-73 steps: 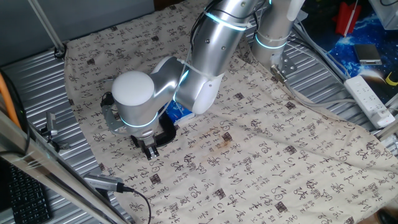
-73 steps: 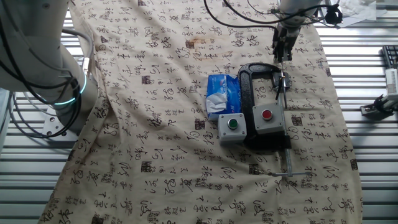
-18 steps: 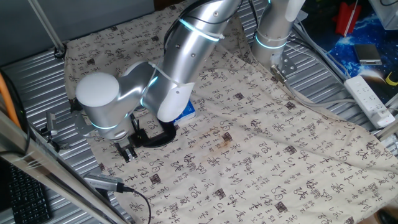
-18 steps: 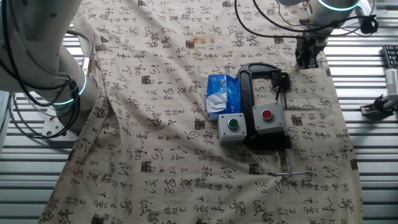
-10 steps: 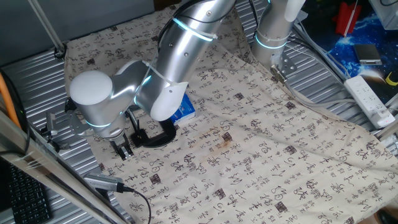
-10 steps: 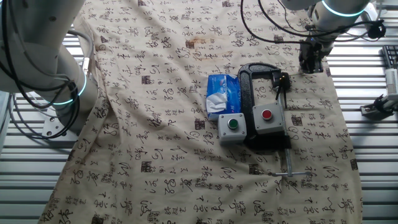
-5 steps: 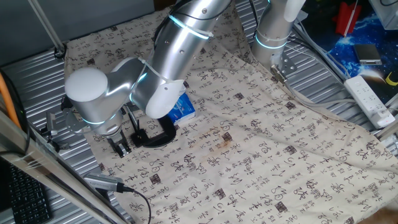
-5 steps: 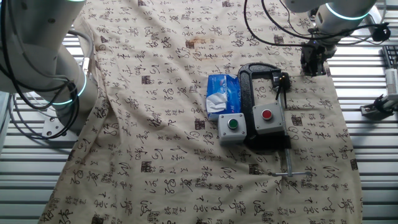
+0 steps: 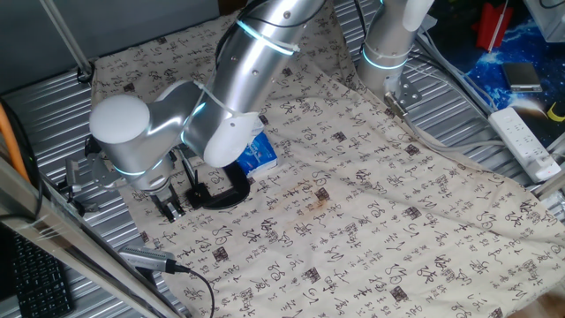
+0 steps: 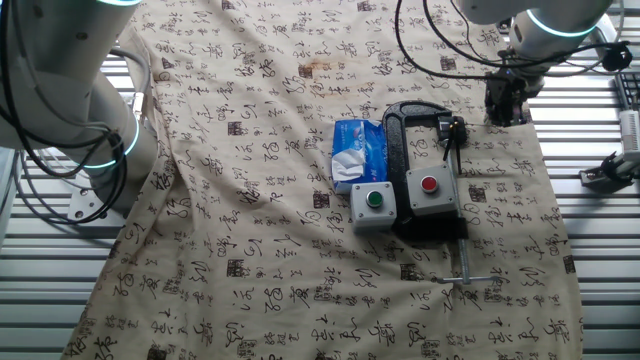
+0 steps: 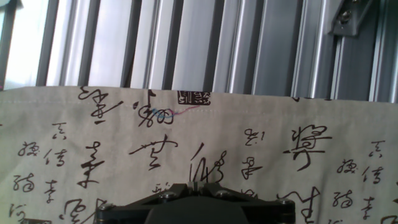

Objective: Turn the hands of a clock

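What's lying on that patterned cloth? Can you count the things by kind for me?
Button boxes: 2, a green-button box and a red-button box
Blue tissue box: 1
Black C-clamp: 1
Total: 4

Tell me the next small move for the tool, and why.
Probably ease the tool back toward the clock. In the other fixed view it sits off to the side of the black C-shaped frame, near the cloth edge, and the hand view shows only printed cloth and metal slats, no clock. Its fingertips look closed together.
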`<state>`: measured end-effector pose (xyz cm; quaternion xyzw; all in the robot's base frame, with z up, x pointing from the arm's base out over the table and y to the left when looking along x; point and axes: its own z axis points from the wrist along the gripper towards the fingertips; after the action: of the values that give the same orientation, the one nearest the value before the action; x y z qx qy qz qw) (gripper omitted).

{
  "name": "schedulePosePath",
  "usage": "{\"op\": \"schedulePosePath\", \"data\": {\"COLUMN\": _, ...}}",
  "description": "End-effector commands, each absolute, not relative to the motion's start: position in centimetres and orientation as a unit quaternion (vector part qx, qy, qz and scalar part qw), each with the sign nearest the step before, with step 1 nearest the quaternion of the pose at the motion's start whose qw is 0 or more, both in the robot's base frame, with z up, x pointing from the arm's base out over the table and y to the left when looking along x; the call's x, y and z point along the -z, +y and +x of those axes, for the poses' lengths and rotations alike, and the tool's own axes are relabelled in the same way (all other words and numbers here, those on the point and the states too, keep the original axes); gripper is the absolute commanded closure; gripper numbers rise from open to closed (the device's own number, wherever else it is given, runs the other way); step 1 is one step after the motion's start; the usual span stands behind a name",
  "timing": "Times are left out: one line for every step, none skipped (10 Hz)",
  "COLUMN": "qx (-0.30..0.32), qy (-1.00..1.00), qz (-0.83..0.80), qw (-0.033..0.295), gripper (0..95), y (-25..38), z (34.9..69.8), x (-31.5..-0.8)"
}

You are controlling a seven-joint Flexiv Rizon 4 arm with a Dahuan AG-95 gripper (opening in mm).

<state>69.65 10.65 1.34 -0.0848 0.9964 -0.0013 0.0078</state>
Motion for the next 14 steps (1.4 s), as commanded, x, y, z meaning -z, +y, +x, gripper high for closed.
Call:
{"op": "schedulePosePath", "data": {"qx": 0.001, "qy": 0.996, "qz": -0.088, "qw": 0.006, "gripper": 95.0, "y": 10.5, "z": 69.7, "x": -1.3}}
{"op": "schedulePosePath", "data": {"qx": 0.001, "qy": 0.996, "qz": -0.09, "qw": 0.006, "gripper": 95.0, "y": 10.3, "z": 69.7, "x": -1.3}}
{"op": "schedulePosePath", "data": {"qx": 0.001, "qy": 0.996, "qz": -0.092, "qw": 0.005, "gripper": 95.0, "y": 10.1, "z": 69.8, "x": -1.3}}
{"op": "schedulePosePath", "data": {"qx": 0.001, "qy": 0.996, "qz": -0.093, "qw": 0.004, "gripper": 95.0, "y": 10.0, "z": 69.8, "x": -1.4}}
{"op": "schedulePosePath", "data": {"qx": 0.001, "qy": 0.995, "qz": -0.096, "qw": 0.002, "gripper": 95.0, "y": 9.6, "z": 69.8, "x": -1.4}}
{"op": "schedulePosePath", "data": {"qx": 0.001, "qy": 0.995, "qz": -0.099, "qw": 0.001, "gripper": 95.0, "y": 9.4, "z": 69.8, "x": -1.5}}
{"op": "schedulePosePath", "data": {"qx": 0.001, "qy": 0.995, "qz": -0.101, "qw": 0.0, "gripper": 95.0, "y": 9.2, "z": 69.8, "x": -1.6}}
{"op": "schedulePosePath", "data": {"qx": 0.001, "qy": 0.995, "qz": -0.101, "qw": -0.001, "gripper": 95.0, "y": 9.1, "z": 69.8, "x": -1.6}}
{"op": "schedulePosePath", "data": {"qx": 0.001, "qy": 0.995, "qz": -0.102, "qw": -0.001, "gripper": 95.0, "y": 9.0, "z": 69.8, "x": -1.6}}
{"op": "schedulePosePath", "data": {"qx": 0.001, "qy": 0.995, "qz": -0.103, "qw": -0.001, "gripper": 95.0, "y": 8.8, "z": 69.8, "x": -1.6}}
{"op": "schedulePosePath", "data": {"qx": 0.001, "qy": 0.995, "qz": -0.104, "qw": -0.001, "gripper": 95.0, "y": 8.8, "z": 69.8, "x": -1.6}}
{"op": "schedulePosePath", "data": {"qx": 0.001, "qy": 0.994, "qz": -0.105, "qw": -0.001, "gripper": 95.0, "y": 8.7, "z": 69.7, "x": -1.6}}
{"op": "schedulePosePath", "data": {"qx": 0.001, "qy": 0.994, "qz": -0.106, "qw": -0.001, "gripper": 95.0, "y": 8.6, "z": 69.7, "x": -1.5}}
{"op": "schedulePosePath", "data": {"qx": 0.002, "qy": 0.994, "qz": -0.107, "qw": -0.002, "gripper": 95.0, "y": 8.5, "z": 69.6, "x": -1.5}}
